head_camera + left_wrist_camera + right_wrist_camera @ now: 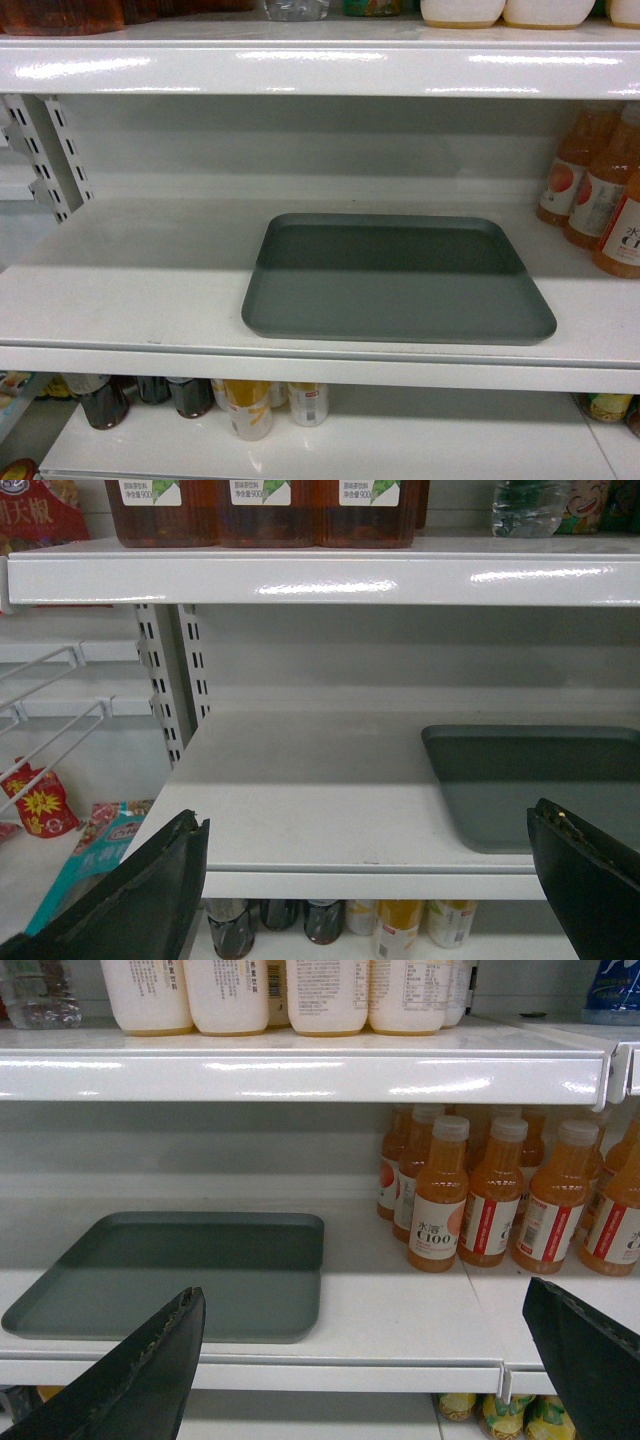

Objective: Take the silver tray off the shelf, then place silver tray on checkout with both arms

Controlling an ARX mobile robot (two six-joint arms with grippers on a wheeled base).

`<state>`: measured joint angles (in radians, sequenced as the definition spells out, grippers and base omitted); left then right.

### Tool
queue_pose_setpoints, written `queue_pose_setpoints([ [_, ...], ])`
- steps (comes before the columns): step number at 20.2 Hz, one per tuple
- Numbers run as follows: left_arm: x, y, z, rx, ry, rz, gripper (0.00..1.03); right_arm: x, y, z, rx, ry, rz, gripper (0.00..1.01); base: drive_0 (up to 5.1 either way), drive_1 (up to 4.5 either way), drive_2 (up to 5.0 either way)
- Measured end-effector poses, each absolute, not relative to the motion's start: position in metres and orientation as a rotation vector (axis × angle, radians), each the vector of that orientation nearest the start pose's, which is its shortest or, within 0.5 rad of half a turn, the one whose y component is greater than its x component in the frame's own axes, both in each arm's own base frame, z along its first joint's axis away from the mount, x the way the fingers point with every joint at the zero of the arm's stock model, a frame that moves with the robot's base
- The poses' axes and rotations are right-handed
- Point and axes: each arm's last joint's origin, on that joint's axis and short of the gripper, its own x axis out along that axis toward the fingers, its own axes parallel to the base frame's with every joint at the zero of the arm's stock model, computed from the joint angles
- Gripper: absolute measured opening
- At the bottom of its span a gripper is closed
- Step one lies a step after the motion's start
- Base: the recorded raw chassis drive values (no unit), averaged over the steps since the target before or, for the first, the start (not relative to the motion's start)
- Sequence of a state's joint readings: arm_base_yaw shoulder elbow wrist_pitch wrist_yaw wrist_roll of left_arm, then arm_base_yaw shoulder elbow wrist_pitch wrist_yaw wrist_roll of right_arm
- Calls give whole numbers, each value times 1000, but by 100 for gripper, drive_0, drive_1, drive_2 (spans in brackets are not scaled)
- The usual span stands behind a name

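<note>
Grey-green and matte, the tray (398, 280) lay flat on the white shelf (130, 290), a little toward 3 o'clock of the board's middle in the head view, its near rim just behind the shelf's front edge. Nothing lay in it. Its far half sat in the shadow of the upper shelf (320, 65).

At 3 o'clock of the tray, well apart from it, stood orange juice bottles (437, 1195); the right wrist view showed at least six, the far ones partly hidden, so the full count could not be told. On the upper shelf that view showed four white bottles (326, 995), and the left wrist view three brown jars (270, 510). Toward 8 o'clock, on the board below, stood three dark bottles (150, 398) and two yellow cans (248, 408) beside a white one.

The left end effector (370, 880) was spread wide, holding nothing, in front of the shelf edge at the tray's 9 o'clock side. The right end effector (365, 1360) was likewise spread and bare, in front of the edge at the tray's 3 o'clock corner. Neither touched the tray.
</note>
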<state>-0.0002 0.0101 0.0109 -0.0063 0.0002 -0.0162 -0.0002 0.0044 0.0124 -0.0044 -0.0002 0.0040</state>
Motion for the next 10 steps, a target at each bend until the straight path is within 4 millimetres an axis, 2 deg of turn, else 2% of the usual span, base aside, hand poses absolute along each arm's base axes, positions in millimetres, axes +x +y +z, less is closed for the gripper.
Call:
queue_pose_setpoints([
  [10, 98, 0, 166, -16, 6, 0, 98, 97, 0, 167, 4, -4, 0, 98, 0, 0, 0],
])
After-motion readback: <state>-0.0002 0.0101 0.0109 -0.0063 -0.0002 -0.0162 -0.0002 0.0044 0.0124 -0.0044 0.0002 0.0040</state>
